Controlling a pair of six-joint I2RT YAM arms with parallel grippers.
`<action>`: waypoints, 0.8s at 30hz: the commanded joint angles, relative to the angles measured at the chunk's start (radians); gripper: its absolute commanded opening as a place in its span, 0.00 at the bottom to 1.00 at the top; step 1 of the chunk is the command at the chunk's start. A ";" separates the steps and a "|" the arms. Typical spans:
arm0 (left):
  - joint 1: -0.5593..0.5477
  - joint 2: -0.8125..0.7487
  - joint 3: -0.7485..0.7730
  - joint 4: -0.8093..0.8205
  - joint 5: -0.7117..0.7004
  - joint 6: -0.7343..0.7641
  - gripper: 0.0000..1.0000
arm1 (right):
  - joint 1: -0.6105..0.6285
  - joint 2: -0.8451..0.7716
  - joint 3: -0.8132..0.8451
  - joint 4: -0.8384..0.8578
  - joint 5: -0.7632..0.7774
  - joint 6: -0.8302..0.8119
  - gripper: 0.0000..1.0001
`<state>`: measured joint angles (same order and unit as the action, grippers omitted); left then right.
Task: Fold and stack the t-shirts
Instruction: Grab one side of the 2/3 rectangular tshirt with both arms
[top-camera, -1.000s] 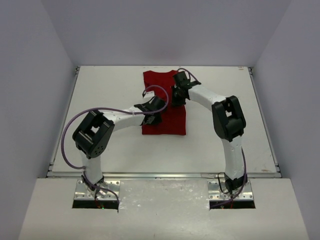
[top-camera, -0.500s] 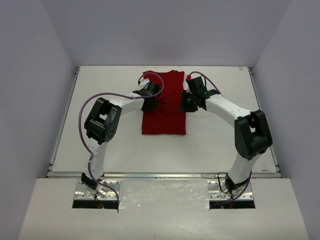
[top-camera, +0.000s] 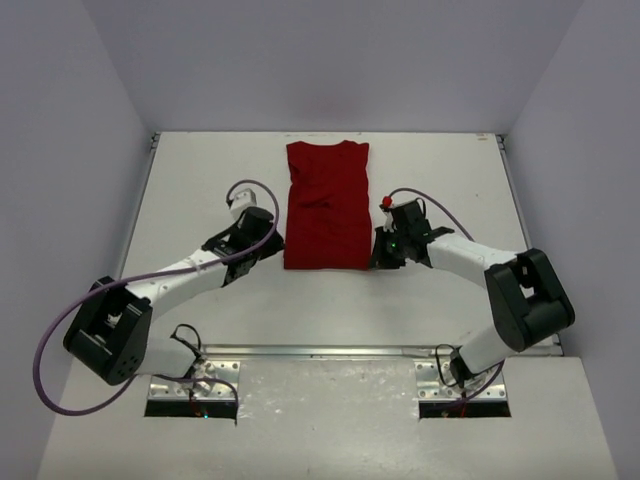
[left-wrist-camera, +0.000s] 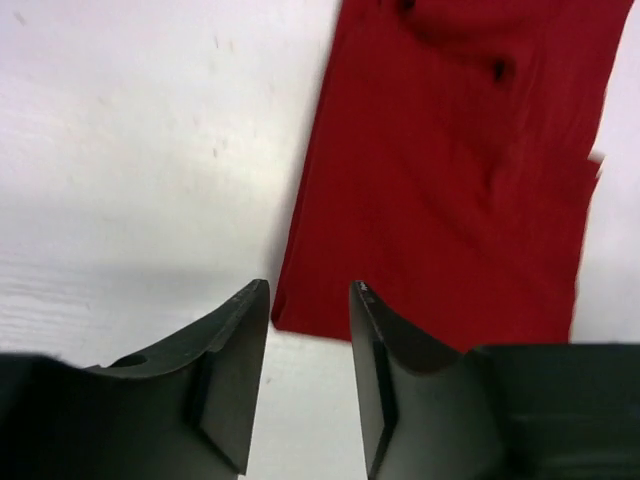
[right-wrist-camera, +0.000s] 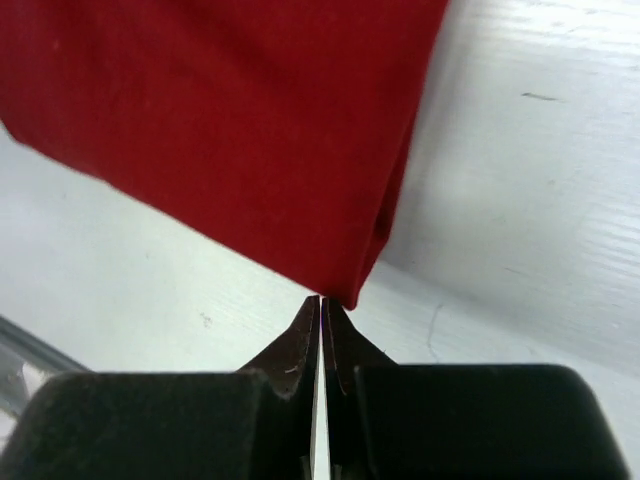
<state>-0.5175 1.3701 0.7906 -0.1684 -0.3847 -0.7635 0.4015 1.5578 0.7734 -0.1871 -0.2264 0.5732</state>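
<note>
The dark red t-shirt (top-camera: 328, 205) lay flat as a long narrow strip, midway between the left and right edges of the tabletop (top-camera: 200, 180). Its collar end was close to the far edge.

The left arm (top-camera: 170, 280) was stretched low, elbow tucked near the near-left corner, forearm angling in toward the cloth. The left tool (left-wrist-camera: 308, 290) stood spread just short of the strip's near-left corner, with nothing between its fingers.

The right arm (top-camera: 460, 255) mirrored it, elbow out by the near-right corner and forearm running low across the tabletop. The right tool (right-wrist-camera: 322, 300) was pressed together, its tips right at the strip's near-right corner, where the layers doubled over. Whether any cloth was caught in those tips could not be told.
</note>
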 joint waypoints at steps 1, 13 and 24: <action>-0.026 -0.035 -0.155 0.266 0.211 0.012 0.34 | 0.002 -0.067 -0.035 0.169 -0.090 0.000 0.01; -0.027 0.092 -0.062 0.380 0.360 0.055 0.21 | -0.004 -0.036 -0.034 0.213 -0.108 0.002 0.01; -0.026 0.374 0.012 0.216 0.287 -0.036 0.13 | -0.065 0.324 0.112 0.015 -0.073 -0.019 0.01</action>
<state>-0.5385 1.7031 0.7662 0.1196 -0.0429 -0.7609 0.3614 1.8290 0.8810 -0.0811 -0.3912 0.5751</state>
